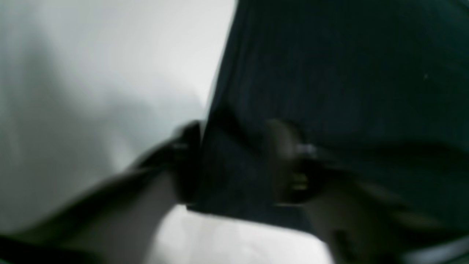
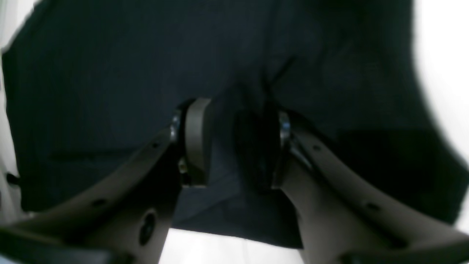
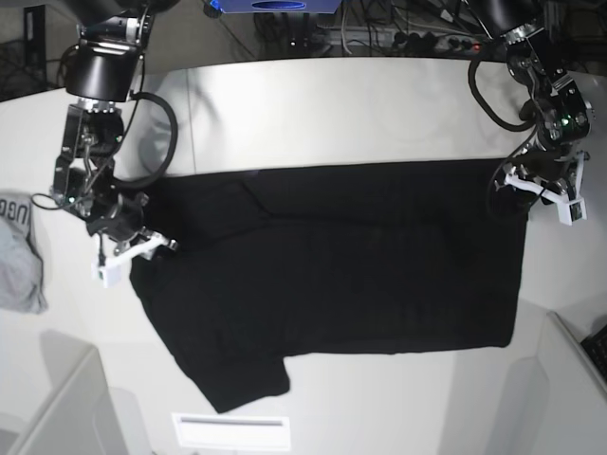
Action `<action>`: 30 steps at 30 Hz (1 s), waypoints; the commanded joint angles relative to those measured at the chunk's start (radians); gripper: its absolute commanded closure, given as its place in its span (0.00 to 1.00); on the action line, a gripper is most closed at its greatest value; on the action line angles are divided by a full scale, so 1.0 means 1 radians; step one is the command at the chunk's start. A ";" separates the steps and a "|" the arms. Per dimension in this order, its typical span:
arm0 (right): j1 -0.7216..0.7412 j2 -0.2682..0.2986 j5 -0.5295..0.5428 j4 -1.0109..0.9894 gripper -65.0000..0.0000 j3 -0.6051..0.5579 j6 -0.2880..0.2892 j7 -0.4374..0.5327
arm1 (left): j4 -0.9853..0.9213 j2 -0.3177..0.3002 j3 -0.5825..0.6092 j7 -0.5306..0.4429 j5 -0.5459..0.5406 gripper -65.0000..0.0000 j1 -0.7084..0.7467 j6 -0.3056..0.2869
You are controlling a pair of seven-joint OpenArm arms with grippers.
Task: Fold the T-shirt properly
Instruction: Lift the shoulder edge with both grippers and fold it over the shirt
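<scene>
T-shirt [image 3: 332, 275] lying spread across middle of white counter [image 3: 332, 114], one sleeve sticking out at near edge; judging task barely begun, no finished fold showing. Left hand [image 1: 242, 161] open above cloth at one side edge, right hand [image 2: 231, 143] open above opposite edge. Folding remaining. Grey garment [image 3: 17, 251] lying apart, lettering cut off, unreadable.

A black T-shirt [image 3: 332, 275] lies spread across a white table [image 3: 332, 104], one sleeve pointing toward the near edge. The right hand [image 3: 133, 251] hovers over the shirt's edge on the view's left; the left hand [image 3: 539, 190] hovers over its far corner on the view's right. A grey lettered garment [image 3: 19, 256] sits at the left margin, apart from the shirt.
</scene>
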 commanded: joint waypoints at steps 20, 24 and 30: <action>-0.498 -0.179 0.017 0.497 0.39 0.128 -0.255 0.358 | -0.150 0.002 -0.276 -0.025 -0.478 0.28 0.151 -0.010; -0.501 -0.179 0.017 0.497 0.39 0.127 -0.255 0.358 | -0.210 0.001 -0.265 -0.025 -0.480 0.27 0.121 -0.015; -0.494 -0.180 0.017 0.476 0.39 0.134 -0.255 0.359 | -0.272 -0.024 -0.191 -0.027 -0.478 0.28 0.081 -0.047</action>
